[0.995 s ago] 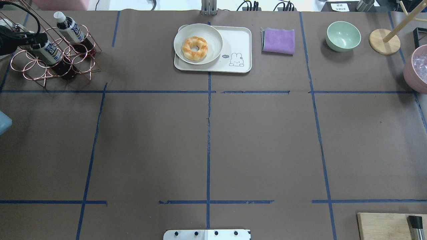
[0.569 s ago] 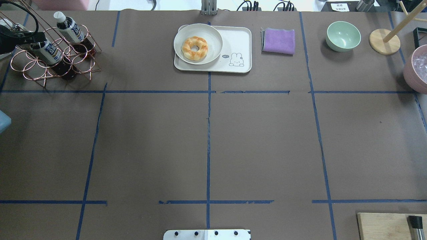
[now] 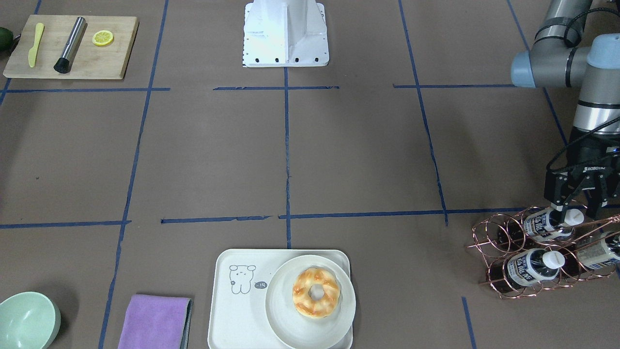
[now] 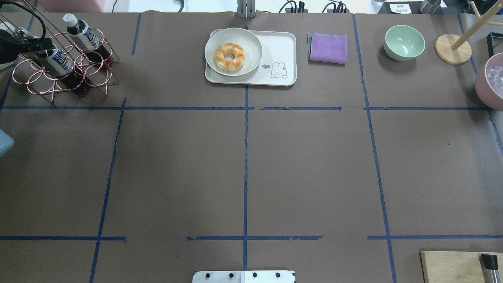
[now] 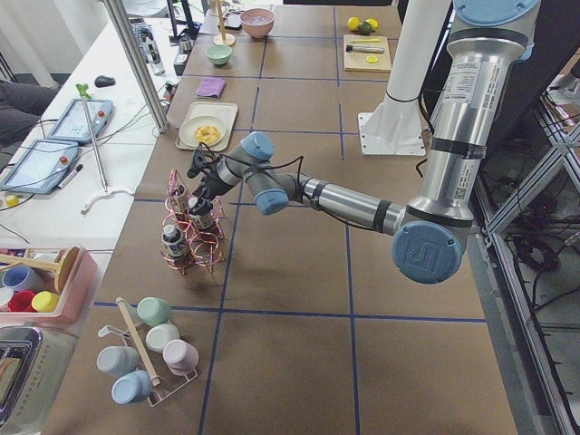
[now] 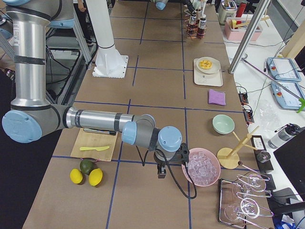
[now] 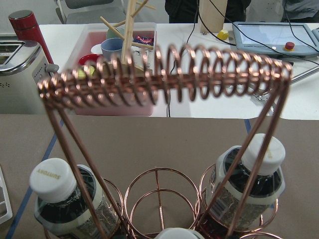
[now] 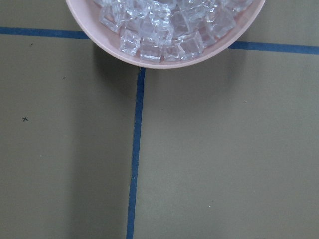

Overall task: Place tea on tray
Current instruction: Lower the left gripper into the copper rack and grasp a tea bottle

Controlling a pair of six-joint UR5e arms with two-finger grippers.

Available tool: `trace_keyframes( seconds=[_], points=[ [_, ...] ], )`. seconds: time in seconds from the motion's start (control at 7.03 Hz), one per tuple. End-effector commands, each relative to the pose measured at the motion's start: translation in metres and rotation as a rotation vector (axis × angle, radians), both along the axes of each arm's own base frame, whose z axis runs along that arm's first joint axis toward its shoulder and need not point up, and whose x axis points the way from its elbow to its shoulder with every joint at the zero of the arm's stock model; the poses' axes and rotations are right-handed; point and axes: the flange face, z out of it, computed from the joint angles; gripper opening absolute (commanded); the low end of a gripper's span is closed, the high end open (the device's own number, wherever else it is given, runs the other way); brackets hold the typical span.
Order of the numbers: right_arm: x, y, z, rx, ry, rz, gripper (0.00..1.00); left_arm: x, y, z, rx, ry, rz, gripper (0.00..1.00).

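Three tea bottles lie in a copper wire rack (image 3: 489,242). My left gripper (image 3: 575,206) is open, its fingers on either side of the white cap of the nearest-to-robot tea bottle (image 3: 542,224), without closing on it. In the overhead view this gripper (image 4: 39,47) covers that bottle's (image 4: 59,63) cap. The left wrist view shows two bottles (image 7: 249,184) behind the rack's coil (image 7: 164,79). The bear tray (image 4: 281,47) sits far centre, at the bottom of the front-facing view (image 3: 232,315). My right gripper (image 6: 162,171) hangs by the ice bowl; it is open.
A white plate with a doughnut (image 4: 230,57) fills the tray's left half. A purple cloth (image 4: 328,48), a green bowl (image 4: 404,42) and a pink bowl of ice (image 4: 489,80) lie to the right. A cutting board (image 3: 70,46) is near the robot's right.
My left gripper has shifted slightly toward the table's left edge at the rack. The bottles and the tray have not moved.
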Motion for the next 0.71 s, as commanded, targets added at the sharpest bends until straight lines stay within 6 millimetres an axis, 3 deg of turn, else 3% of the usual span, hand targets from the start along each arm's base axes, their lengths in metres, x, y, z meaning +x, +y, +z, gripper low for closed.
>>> trace_keyframes(
  seconds=[0.0,0.57],
  points=[
    [-0.0007,-0.0001,0.0000,0.000,0.000,-0.002,1.00,0.0005,-0.0008,0.0003,-0.001,0.000,0.000,0.72],
    [0.0000,-0.0003,-0.0009,0.003,0.000,0.000,1.00,0.0017,-0.0030,-0.0004,0.000,0.001,-0.001,0.57]
  ],
)
